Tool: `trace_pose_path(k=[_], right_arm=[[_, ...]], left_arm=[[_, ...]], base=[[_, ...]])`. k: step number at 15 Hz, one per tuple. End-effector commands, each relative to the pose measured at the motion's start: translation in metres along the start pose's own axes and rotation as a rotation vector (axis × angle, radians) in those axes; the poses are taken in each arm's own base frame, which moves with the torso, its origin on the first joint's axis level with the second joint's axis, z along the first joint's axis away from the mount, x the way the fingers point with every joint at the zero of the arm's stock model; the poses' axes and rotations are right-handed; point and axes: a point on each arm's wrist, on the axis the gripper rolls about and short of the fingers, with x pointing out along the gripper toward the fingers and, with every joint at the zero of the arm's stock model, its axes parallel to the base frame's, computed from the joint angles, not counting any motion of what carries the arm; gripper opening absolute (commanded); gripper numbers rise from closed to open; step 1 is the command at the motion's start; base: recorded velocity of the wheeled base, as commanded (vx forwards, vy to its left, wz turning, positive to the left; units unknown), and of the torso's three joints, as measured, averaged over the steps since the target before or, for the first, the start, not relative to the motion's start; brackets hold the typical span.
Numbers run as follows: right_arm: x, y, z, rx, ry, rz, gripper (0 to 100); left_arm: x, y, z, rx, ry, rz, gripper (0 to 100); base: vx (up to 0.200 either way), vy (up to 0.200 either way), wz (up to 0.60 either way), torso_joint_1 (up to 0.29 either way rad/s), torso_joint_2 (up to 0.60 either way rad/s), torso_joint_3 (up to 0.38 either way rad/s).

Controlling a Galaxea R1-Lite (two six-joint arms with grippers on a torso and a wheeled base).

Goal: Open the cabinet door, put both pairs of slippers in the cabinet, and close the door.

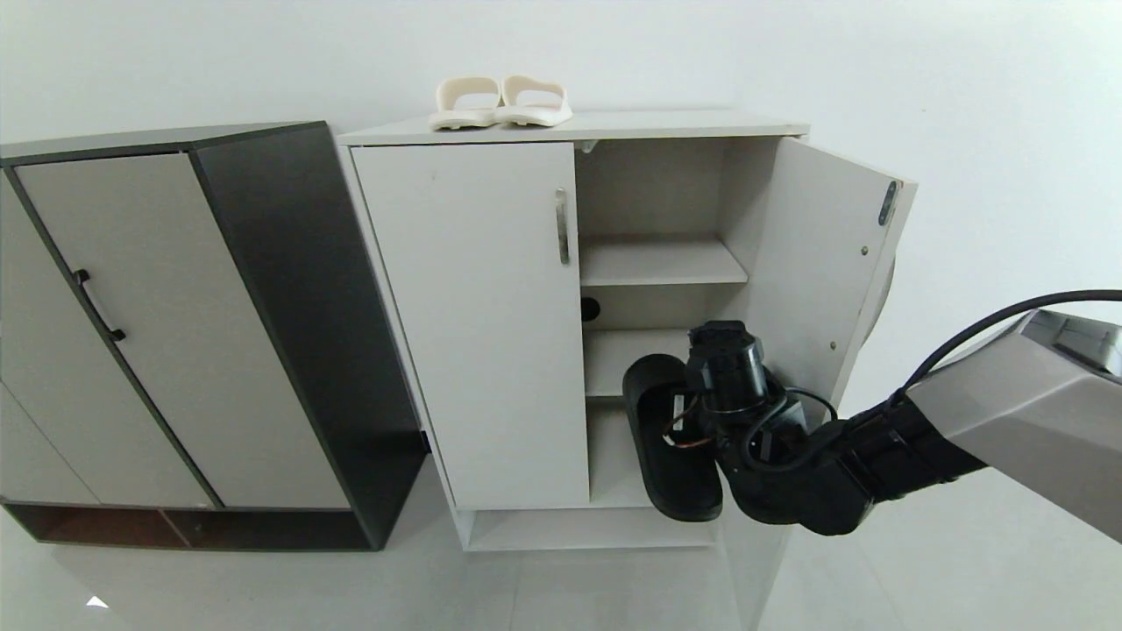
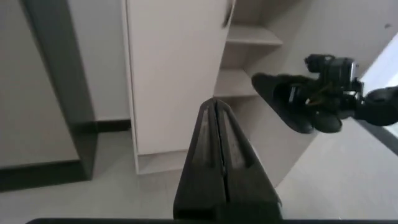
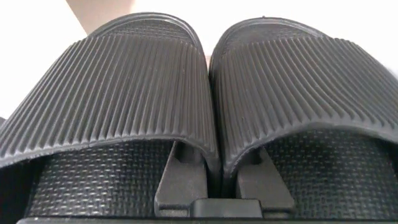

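Black rubber, ribbed across two arched straps and pebbled on the footbeds: one pair of black slippers (image 1: 671, 456), pinched side by side in the right gripper (image 3: 221, 186), its fingers (image 3: 180, 180) tucked under the straps and closed on the adjoining walls, held in the air at the open right half of the white cabinet (image 1: 469, 324), just before the lower of two flat shelves (image 1: 631, 355), right door (image 1: 820, 263) swung wide. On the cabinet's top, close to its front edge above the shut left door (image 1: 473, 368) with one slim metal handle (image 1: 562, 226): a second pair, cream slippers (image 1: 500, 102), smooth, broad-banded. Left gripper (image 2: 219, 137) low before the cabinet, two flat fingers pressed together on nothing.
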Motion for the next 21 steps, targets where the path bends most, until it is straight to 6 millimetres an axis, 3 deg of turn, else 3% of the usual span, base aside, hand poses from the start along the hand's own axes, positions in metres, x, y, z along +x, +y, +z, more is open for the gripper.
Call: trace_pose_path(k=[1, 10, 11, 13, 16, 17, 21], right_arm=[[-0.008, -0.013, 0.004, 0.007, -0.004, -0.018, 0], [-0.023, -0.03, -0.012, 0.001, 0.003, -0.051, 0], [-0.023, -0.031, -0.013, -0.003, 0.006, -0.051, 0], [-0.023, -0.032, -0.014, -0.004, 0.009, -0.054, 0], [-0.021, -0.033, -0.013, 0.007, 0.004, -0.047, 0], [-0.021, -0.033, -0.014, 0.008, -0.002, -0.045, 0], [-0.014, -0.039, -0.021, 0.008, 0.006, -0.065, 0]], left_arm=[[-0.051, 0.013, -0.053, -0.001, -0.072, 0.124, 0], [-0.04, 0.019, -0.109, -0.001, -0.037, 0.571, 0], [-0.037, 0.018, -0.123, 0.056, -0.01, 0.655, 0], [-0.031, 0.021, -0.142, 0.08, -0.009, 0.54, 0], [-0.017, 0.018, -0.146, 0.092, -0.145, 0.256, 0], [-0.017, 0.017, -0.151, 0.113, -0.092, 0.155, 0], [-0.016, 0.017, -0.151, 0.169, -0.081, 0.146, 0]], base=[[0.0, 0.0, 0.0, 0.0, 0.0, 0.0], [0.0, 0.0, 0.0, 0.0, 0.0, 0.0], [0.0, 0.0, 0.0, 0.0, 0.0, 0.0], [0.0, 0.0, 0.0, 0.0, 0.0, 0.0], [0.0, 0.0, 0.0, 0.0, 0.0, 0.0], [0.0, 0.0, 0.0, 0.0, 0.0, 0.0], [0.0, 0.0, 0.0, 0.0, 0.0, 0.0]])
